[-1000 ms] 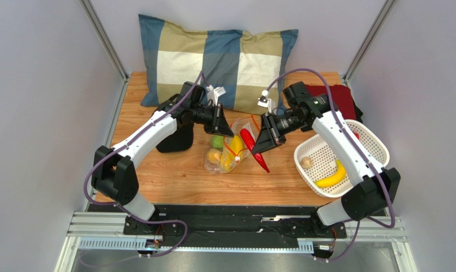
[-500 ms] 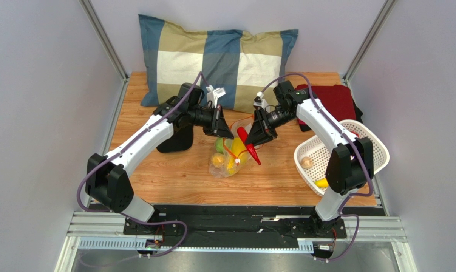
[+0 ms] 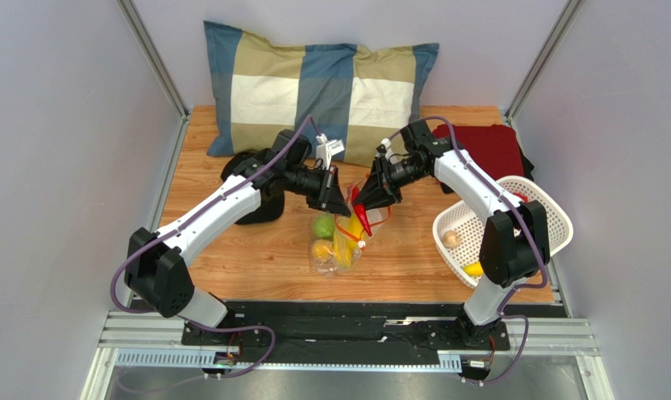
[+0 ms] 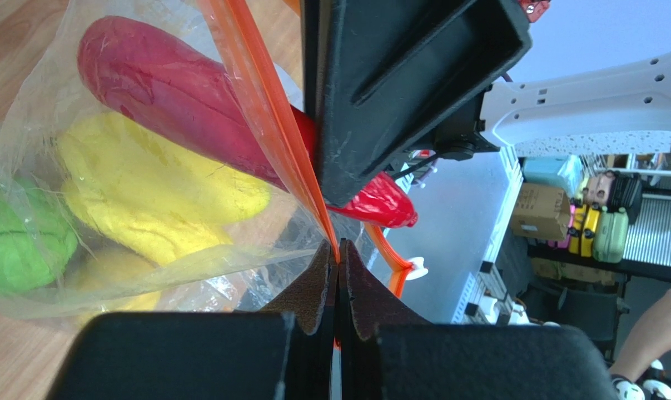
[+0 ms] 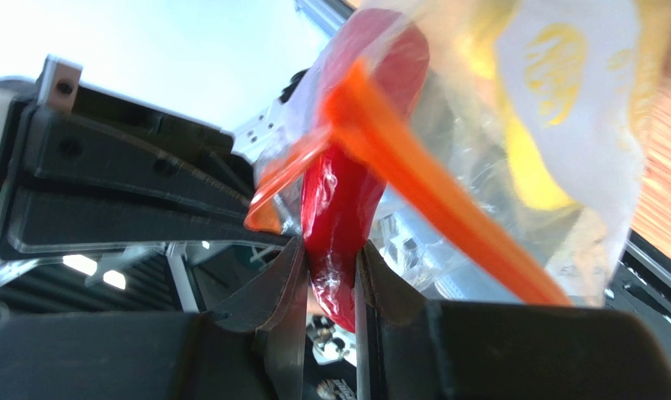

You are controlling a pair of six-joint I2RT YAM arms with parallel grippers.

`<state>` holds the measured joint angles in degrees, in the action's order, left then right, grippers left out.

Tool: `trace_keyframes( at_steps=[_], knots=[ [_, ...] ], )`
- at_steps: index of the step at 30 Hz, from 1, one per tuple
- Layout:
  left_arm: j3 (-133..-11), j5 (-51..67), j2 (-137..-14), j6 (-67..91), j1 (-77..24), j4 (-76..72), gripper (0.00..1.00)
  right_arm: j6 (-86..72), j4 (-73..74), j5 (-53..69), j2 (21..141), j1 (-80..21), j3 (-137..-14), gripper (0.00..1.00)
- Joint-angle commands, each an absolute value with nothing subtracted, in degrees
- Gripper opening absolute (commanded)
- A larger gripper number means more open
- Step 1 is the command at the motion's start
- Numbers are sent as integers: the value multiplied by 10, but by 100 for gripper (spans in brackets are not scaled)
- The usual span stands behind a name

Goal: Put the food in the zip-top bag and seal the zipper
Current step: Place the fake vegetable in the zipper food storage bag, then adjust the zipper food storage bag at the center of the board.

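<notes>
left claw (image 4: 337,265) was clamped tight on zipper (image 4: 264,112) of zip-top bag (image 3: 333,252); right claw (image 5: 330,279) pinched red piece (image 5: 348,187), partly inside bag.

1 bag (image 3: 342,259), 1 red piece (image 3: 362,218), 1 green ball (image 3: 323,226), 1 basket (image 3: 556,213), 1 pillow (image 3: 313,92).

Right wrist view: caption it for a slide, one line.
Right gripper pinches the red piece, its far end past the zipper into the zip-top bag.

Left fingers (image 4: 311,293) tight together, right fingers (image 5: 270,293) slightly apart.
</notes>
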<state>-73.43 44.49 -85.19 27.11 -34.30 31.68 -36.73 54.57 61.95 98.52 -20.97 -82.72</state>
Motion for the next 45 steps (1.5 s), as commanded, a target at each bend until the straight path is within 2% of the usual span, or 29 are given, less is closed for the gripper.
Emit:
trace_keyframes(
  at_steps=[1,7,9,10,11,13,20,24,29,34,36,39,43,45],
  knots=[
    [-758,461,-843,278,-352,300,0,-415,563,546,961,-214,-839,0],
    [-768,461,-857,281,-359,300,0,-476,596,462,954,-214,-845,2],
    [-775,462,-861,280,-362,301,0,-507,588,459,949,-214,-839,41],
    [-777,463,-865,280,-364,302,0,-515,588,454,947,-214,-840,83],
    [-780,465,-866,280,-364,302,0,-515,588,447,945,-214,-844,96],
    [-783,467,-867,278,-365,303,0,-507,578,458,944,-214,-854,100],
    [-788,492,-847,267,-362,290,0,-408,573,457,918,-194,-869,100],
    [-774,500,-815,259,-357,267,0,-269,594,468,894,-190,-917,100],
    [-743,535,-781,261,-352,220,0,-128,649,510,863,-190,-1007,100],
    [-694,547,-758,278,-342,154,0,5,726,558,838,-189,-1038,100],
    [-674,555,-754,289,-334,124,0,50,751,531,828,-189,-1055,100],
    [-663,558,-751,296,-326,108,0,69,758,478,814,-166,-1030,88],
    [-657,561,-747,287,-325,107,0,62,758,436,791,-136,-933,67],
    [-654,559,-747,280,-324,107,0,67,757,430,788,-125,-886,63]
  ],
)
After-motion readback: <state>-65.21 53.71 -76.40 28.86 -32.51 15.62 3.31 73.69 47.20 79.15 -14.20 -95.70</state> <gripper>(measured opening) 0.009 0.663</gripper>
